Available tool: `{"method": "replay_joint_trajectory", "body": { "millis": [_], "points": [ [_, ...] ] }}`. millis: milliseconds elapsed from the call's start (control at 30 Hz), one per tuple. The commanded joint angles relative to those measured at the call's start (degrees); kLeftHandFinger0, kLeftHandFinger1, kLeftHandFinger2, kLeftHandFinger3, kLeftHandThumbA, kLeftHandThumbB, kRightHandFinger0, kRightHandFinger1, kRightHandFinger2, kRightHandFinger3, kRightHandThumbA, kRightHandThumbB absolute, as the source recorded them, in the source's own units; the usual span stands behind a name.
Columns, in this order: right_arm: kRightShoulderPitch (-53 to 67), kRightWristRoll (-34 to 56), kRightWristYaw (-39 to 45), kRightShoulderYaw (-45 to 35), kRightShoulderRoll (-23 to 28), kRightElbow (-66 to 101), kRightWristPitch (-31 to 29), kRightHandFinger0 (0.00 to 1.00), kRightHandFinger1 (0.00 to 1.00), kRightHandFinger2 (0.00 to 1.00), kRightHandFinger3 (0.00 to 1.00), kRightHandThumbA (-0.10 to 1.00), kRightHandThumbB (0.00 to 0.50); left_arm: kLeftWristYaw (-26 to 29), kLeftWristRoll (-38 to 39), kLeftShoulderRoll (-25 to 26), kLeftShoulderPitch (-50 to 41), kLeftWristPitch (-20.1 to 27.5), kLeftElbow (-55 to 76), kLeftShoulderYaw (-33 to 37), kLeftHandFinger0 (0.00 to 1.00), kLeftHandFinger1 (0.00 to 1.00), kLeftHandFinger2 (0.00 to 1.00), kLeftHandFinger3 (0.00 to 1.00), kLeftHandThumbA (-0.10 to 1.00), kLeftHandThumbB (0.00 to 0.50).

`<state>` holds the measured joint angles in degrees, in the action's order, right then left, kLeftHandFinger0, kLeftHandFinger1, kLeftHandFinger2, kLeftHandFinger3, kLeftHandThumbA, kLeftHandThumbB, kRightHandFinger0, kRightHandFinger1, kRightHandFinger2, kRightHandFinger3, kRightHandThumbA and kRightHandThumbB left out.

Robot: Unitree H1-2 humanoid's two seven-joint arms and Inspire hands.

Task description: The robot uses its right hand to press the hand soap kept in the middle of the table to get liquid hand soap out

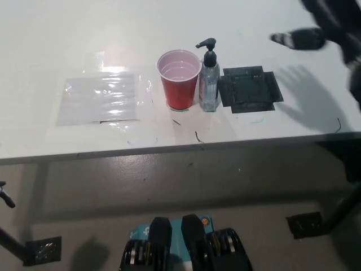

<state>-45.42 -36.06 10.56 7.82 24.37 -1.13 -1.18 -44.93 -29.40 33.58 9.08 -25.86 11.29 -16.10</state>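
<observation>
Blurred and dark, the right hand (333, 25) sits at the upper right of the head view, above the desk (169, 22) and well apart from the soap bottle (209, 76), to that bottle's right. One finger (296, 39) sticks out toward the bottle; whether the hand is released or clenched cannot be told through the blur. It touches nothing on the desk, and its shadow falls on the desk surface right of the bottle.

The soap bottle, clear with a black pump head (206, 44), stands upright near the middle of the desk. Its spout points away from the hand, over the red cup (180, 79), which stands just beside the bottle on its left, open side up. A black square mat (249, 89) lies flat just to the right of the bottle. A clear plastic sheet (101, 100) lies flat well to the left of the bottle, beyond the cup.

Only a small dark tip of the left hand (5, 196) shows far to the lower left of the bottle, below the desk edge; its state cannot be told.
</observation>
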Motion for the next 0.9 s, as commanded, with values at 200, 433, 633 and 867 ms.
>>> {"method": "replay_joint_trajectory", "body": {
  "millis": [200, 433, 633, 867],
  "points": [
    [15.5, 8.0, -2.3, -9.3, 0.8, 6.9, 0.5, 1.0, 1.0, 1.0, 1.0, 1.0, 0.444, 1.4, 0.9, 0.8, 0.3, -1.1, 1.9, -1.0, 1.0, 1.0, 1.0, 0.82, 1.0, 0.169],
    [23.2, 8.3, -3.9, -12.7, -0.7, 6.5, 2.9, 1.0, 1.0, 1.0, 1.0, 1.0, 0.46, 1.2, 0.7, 0.3, 1.0, -1.1, 1.6, -1.6, 1.0, 1.0, 1.0, 0.81, 1.0, 0.171],
    [27.6, 9.9, -8.0, -16.6, -2.8, 3.6, 2.4, 0.7, 0.75, 0.8, 1.0, 1.0, 0.476, 2.0, 1.4, 1.4, 0.4, -1.1, 1.6, -0.6, 1.0, 1.0, 1.0, 0.89, 1.0, 0.151],
    [29.8, 12.9, -9.6, -19.8, -4.2, -0.5, 1.6, 0.79, 0.81, 0.67, 1.0, 1.0, 0.37, 2.5, 2.2, 0.2, -0.1, -1.1, 1.7, -2.2, 1.0, 1.0, 1.0, 0.83, 1.0, 0.156]
  ]
}}
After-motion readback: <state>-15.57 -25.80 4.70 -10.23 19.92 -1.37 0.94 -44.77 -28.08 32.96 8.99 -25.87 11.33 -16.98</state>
